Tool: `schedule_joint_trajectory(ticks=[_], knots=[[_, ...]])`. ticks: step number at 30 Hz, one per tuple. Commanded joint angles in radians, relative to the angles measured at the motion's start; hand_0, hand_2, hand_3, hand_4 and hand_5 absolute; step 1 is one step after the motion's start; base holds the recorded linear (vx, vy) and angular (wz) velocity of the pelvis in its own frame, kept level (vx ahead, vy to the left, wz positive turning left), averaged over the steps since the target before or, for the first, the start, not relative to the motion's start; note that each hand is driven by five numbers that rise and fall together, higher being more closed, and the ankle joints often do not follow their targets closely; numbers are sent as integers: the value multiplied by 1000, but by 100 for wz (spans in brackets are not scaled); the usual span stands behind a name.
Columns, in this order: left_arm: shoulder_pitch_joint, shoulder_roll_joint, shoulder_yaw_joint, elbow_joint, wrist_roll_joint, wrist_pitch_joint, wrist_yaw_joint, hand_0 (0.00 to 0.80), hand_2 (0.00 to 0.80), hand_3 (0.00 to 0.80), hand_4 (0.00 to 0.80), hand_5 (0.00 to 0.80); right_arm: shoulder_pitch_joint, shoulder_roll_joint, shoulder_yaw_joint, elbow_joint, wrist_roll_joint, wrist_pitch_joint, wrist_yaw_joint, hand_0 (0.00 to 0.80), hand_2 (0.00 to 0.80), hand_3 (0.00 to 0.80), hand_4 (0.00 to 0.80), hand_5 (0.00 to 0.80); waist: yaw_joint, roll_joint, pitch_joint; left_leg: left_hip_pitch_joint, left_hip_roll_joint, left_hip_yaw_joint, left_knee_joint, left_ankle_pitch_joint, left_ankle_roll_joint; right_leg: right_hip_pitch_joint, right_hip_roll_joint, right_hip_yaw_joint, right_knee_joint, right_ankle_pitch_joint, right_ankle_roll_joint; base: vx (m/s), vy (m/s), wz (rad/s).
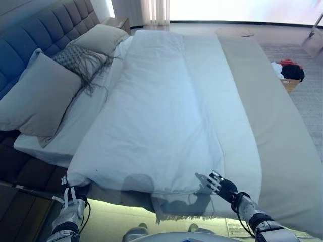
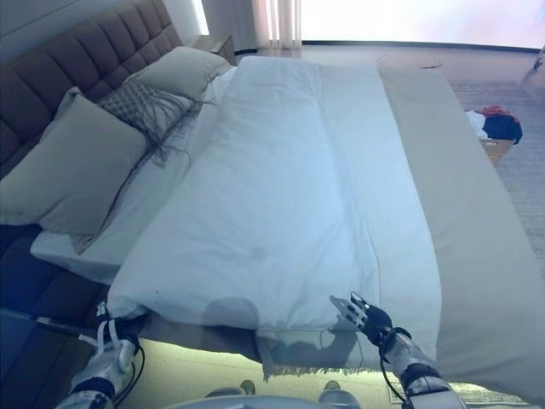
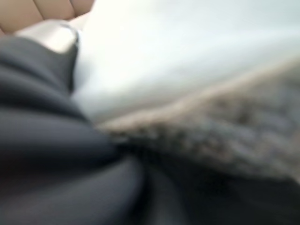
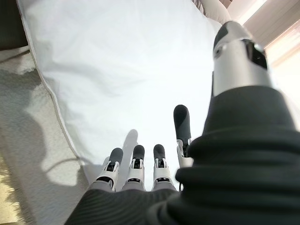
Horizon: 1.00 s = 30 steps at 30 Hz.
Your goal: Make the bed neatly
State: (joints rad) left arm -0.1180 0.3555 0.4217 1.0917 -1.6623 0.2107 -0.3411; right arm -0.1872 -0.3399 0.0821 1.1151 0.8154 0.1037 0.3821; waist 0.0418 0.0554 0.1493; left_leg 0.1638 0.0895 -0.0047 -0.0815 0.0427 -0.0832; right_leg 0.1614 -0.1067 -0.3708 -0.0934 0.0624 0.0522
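A white duvet [image 1: 151, 116] lies folded lengthwise along the middle of the bed [image 1: 282, 151], with pillows [image 1: 40, 96] stacked at the far left by the headboard. The right hand [image 1: 218, 184] hovers with fingers straight over the duvet's near right corner. The left hand [image 1: 70, 207] sits at the near left corner, fingers tucked under the duvet, so its grip cannot be told.

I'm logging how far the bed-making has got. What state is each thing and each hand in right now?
White duvet: spread along the bed, its near edge short of the bed's side.
Beige blanket: lying flat beside the duvet.
Pillows: propped against the headboard.
Laundry basket: on the floor, clothes in it.
Right hand: open, over the duvet's near edge.
Left hand: at the duvet's corner.
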Motion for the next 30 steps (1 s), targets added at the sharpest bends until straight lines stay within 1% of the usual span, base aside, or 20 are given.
schedule_joint_trajectory(ticks=[1,6,9,10,11,12,14,15,16,17,18,20,21,22,24,25,27,28,29,30], knots=[[115,244,229,57,-77,-108,-72,800,800,800,800,800,8,-50,-60,89,39,-23,25,0,0,0,0,0,105,12,-63,-46,-88,25,50,-56,26,29,-81,7,65,-73,54,-9,104,2],[93,248,219,64,-78,-107,-44,800,800,800,800,800,6,-61,-93,91,48,-30,18,0,0,0,0,0,94,5,-71,-42,-104,49,43,-71,48,12,-111,17,59,-45,83,-26,126,0],[71,254,204,72,-70,-99,-30,800,800,800,800,800,1,-65,-108,92,52,-32,17,0,0,0,0,0,85,4,-68,-47,-124,55,45,-78,65,-11,-130,35,67,-21,94,-67,120,-4],[62,254,196,71,-65,-91,-31,800,800,800,800,800,-3,-63,-114,91,49,-34,19,0,0,0,0,0,81,3,-65,-48,-132,53,47,-82,73,-28,-135,45,96,-11,95,-99,141,-3],[57,251,190,63,-59,-92,-31,800,800,800,800,800,-6,-54,-114,84,51,-39,16,0,0,0,0,0,79,4,-58,-43,-136,56,47,-88,83,-47,-132,53,169,-25,95,-143,162,-1],[48,247,177,53,-56,-98,-29,800,800,800,800,800,-10,-46,-106,74,59,-40,10,0,0,0,0,0,75,8,-51,-47,-136,58,49,-81,92,-71,-112,58,262,-50,87,-183,146,0],[29,231,141,21,-58,-120,-31,800,800,800,800,800,-18,-40,-91,49,82,-35,-7,0,0,0,0,0,67,11,-41,-60,-140,53,49,-65,104,-119,-54,72,440,-111,73,-194,94,2],[20,222,123,7,-62,-134,-30,800,800,800,800,800,-22,-39,-83,41,99,-32,-16,0,0,0,0,0,67,5,-38,-68,-151,47,49,-59,107,-134,-34,83,483,-126,70,-210,30,5],[4,209,97,-10,-63,-154,-29,800,800,800,800,800,-30,-35,-77,39,114,-33,-20,0,0,0,0,0,67,-4,-35,-88,-164,41,54,-43,107,-138,6,95,502,-124,66,-231,-26,8],[-5,203,83,-18,-63,-162,-27,800,800,800,800,800,-38,-35,-76,49,117,-36,-18,0,0,0,0,0,70,-12,-38,-109,-176,43,55,-35,104,-128,32,102,485,-125,62,-233,-50,12],[-13,201,74,-20,-67,-168,-23,800,800,800,800,800,-51,-36,-80,64,114,-36,-14,0,0,0,0,0,79,-20,-40,-134,-186,51,61,-28,98,-103,44,104,446,-132,56,-167,-81,23],[-28,208,79,-10,-59,-161,-18,800,800,800,800,800,-77,-41,-87,97,104,-35,-10,0,0,0,0,0,106,-32,-39,-204,-195,86,88,-8,70,-24,46,86,304,-167,38,-154,-86,23],[-35,212,85,-5,-48,-155,-11,800,800,800,800,800,-87,-44,-89,108,99,-29,-12,0,0,0,0,0,113,-31,-35,-242,-190,109,102,9,50,14,64,97,223,-194,17,-157,-69,-14],[-39,212,88,-6,-42,-154,-1,800,800,800,800,800,-91,-47,-91,111,100,-23,-14,0,0,0,0,0,118,-27,-29,-267,-187,122,104,26,37,34,77,107,178,-197,6,-168,-44,-45],[-39,211,94,-19,-31,-153,16,800,800,800,800,800,-84,-57,-98,115,91,-10,-14,0,0,0,0,0,125,-17,-16,-312,-187,155,87,67,21,58,93,115,118,-191,-8,-202,-18,-33],[-44,210,94,-28,-28,-157,24,800,800,800,800,800,-76,-59,-100,119,94,-10,-15,0,0,0,0,0,123,-13,-11,-322,-176,195,77,80,14,63,97,102,95,-182,-11,-182,3,-20],[-60,202,91,-44,-4,-174,40,800,800,800,800,800,-53,-67,-125,128,111,-6,-28,0,0,0,0,0,96,-17,-6,-312,-138,307,81,69,-4,65,92,65,71,-176,-15,-198,24,-28],[-64,198,87,-49,6,-190,44,800,800,800,800,800,-39,-75,-143,131,124,1,-30,0,0,0,0,0,85,-23,-2,-312,-123,334,114,54,-11,68,85,48,70,-179,-20,-250,44,-5],[-62,200,91,-50,-4,-213,49,800,800,800,800,800,-29,-84,-161,139,126,10,-34,0,0,0,0,0,78,-29,2,-311,-106,336,154,41,-13,62,75,38,72,-176,-26,-210,57,17],[-55,204,99,-48,-16,-226,49,800,800,800,800,800,-27,-91,-171,145,128,17,-38,0,0,0,0,0,77,-35,4,-312,-95,311,196,23,-17,55,65,37,78,-175,-29,-273,102,33]])
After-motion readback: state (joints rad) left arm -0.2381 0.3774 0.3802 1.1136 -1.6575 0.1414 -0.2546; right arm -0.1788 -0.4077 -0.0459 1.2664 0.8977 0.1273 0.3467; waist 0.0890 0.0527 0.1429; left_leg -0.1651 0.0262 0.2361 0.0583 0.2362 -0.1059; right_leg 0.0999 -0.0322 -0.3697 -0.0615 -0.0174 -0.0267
